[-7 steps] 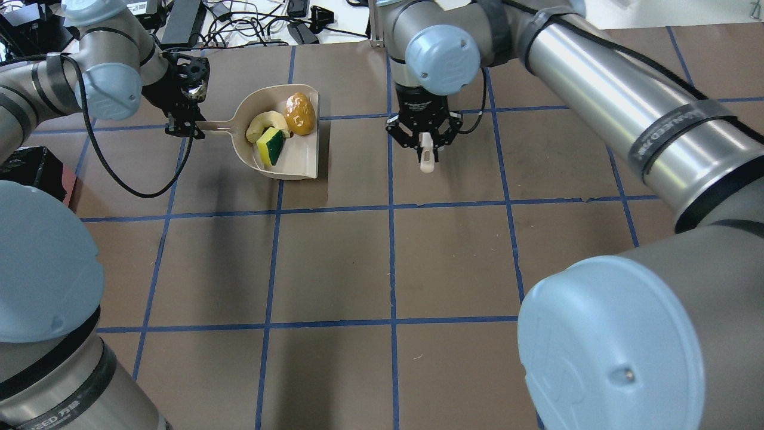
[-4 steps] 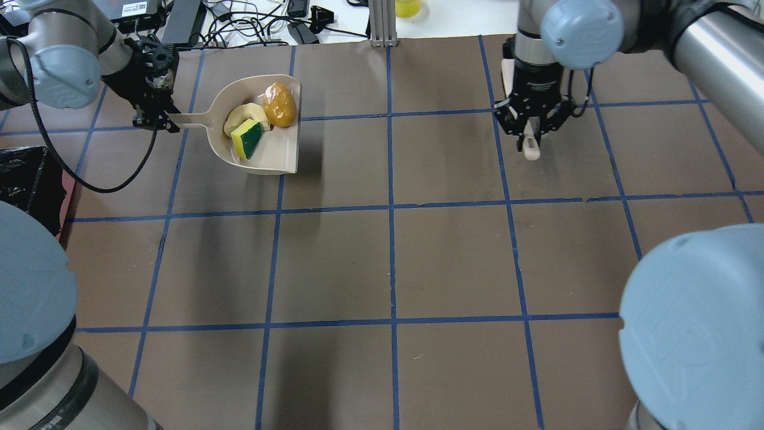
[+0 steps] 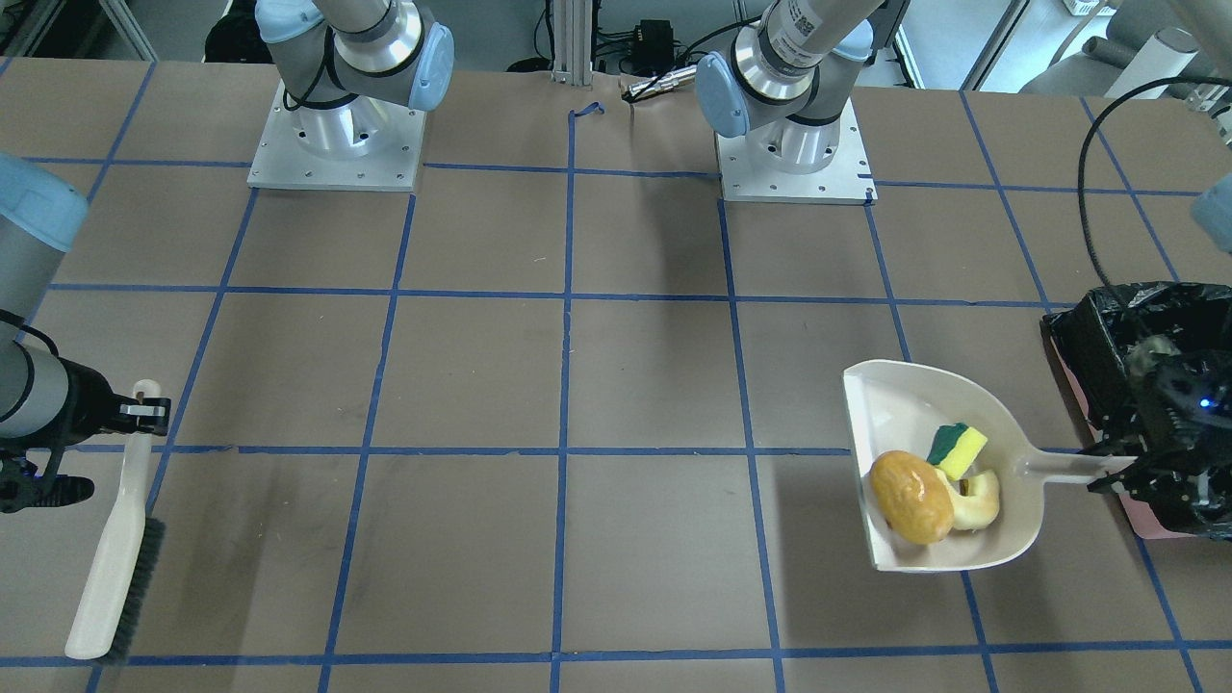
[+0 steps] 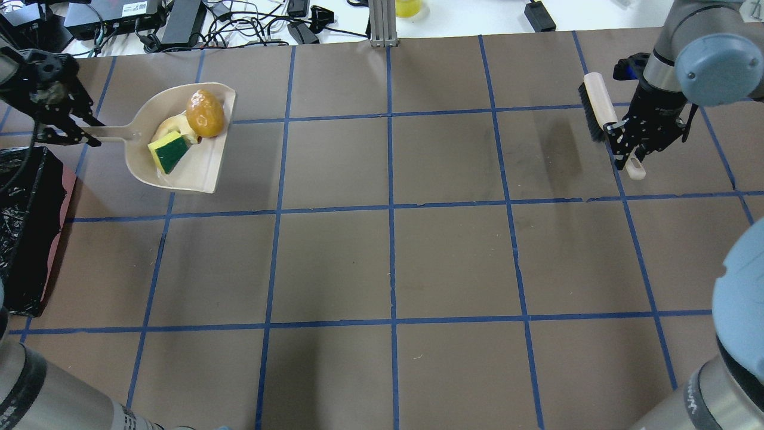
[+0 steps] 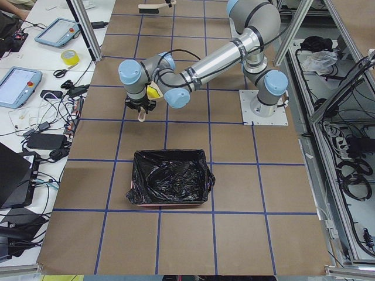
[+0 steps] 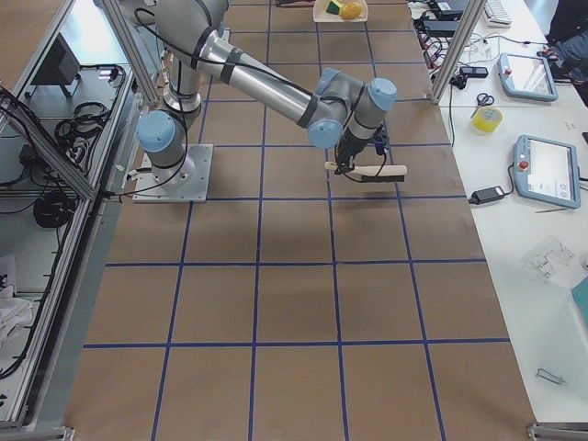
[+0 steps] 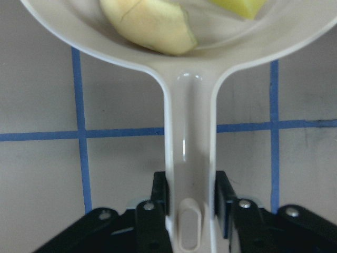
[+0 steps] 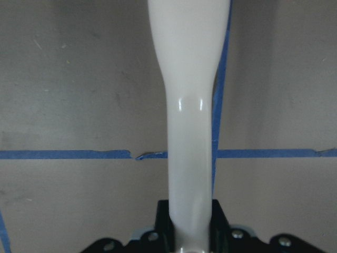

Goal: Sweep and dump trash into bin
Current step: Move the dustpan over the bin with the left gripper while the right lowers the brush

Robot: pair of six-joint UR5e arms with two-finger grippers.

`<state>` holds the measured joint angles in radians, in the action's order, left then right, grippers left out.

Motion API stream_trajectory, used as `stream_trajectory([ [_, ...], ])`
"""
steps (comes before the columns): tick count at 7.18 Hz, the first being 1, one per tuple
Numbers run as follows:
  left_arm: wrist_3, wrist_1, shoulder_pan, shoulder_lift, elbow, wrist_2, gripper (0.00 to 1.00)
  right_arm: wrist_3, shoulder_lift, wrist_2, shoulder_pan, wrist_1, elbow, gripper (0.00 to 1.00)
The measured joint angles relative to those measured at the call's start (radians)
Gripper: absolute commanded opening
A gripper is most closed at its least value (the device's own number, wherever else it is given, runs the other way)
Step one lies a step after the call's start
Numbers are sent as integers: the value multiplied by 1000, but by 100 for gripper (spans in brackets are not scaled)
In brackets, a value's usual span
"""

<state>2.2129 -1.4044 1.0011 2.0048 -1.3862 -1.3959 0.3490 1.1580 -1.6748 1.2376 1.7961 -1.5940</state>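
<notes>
My left gripper (image 4: 83, 134) is shut on the handle of a beige dustpan (image 4: 197, 170) and holds it above the table, beside the bin's far end. In the pan lie the golden-brown potato lump (image 4: 205, 113), the yellow-green sponge (image 4: 169, 151) and the pale crescent slice (image 4: 170, 126). The left wrist view shows the fingers (image 7: 160, 197) clamping the handle. The bin (image 4: 27, 227), a pink box with a black bag, stands at the table's left edge. My right gripper (image 4: 624, 140) is shut on the handle of a white brush (image 4: 597, 101) at the far right.
Cables and electronics (image 4: 239, 24) lie beyond the table's far edge, and an aluminium post (image 4: 382, 24) stands there. The two arm bases (image 3: 337, 135) are bolted on the robot's side. Blue tape lines grid the brown table.
My left arm has carried the loaded dustpan leftward toward the bin. My right arm has carried the brush from the table's middle far to the right.
</notes>
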Motion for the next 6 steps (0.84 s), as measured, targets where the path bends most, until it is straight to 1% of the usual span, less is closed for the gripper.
stream_trajectory([
  [1, 59, -55, -53, -6, 27, 17, 0, 37, -2, -1, -16, 32, -19, 0],
  [3, 172, -148, -131, -3, 108, 19, 0, 61, -3, -1, -23, 47, -42, 0],
  [5, 307, -234, -223, 24, 208, 7, 0, 49, -5, 0, -24, 59, -59, 0],
  [6, 375, -257, -265, 39, 247, -7, 0, 25, -5, -1, -24, 57, -64, 0],
])
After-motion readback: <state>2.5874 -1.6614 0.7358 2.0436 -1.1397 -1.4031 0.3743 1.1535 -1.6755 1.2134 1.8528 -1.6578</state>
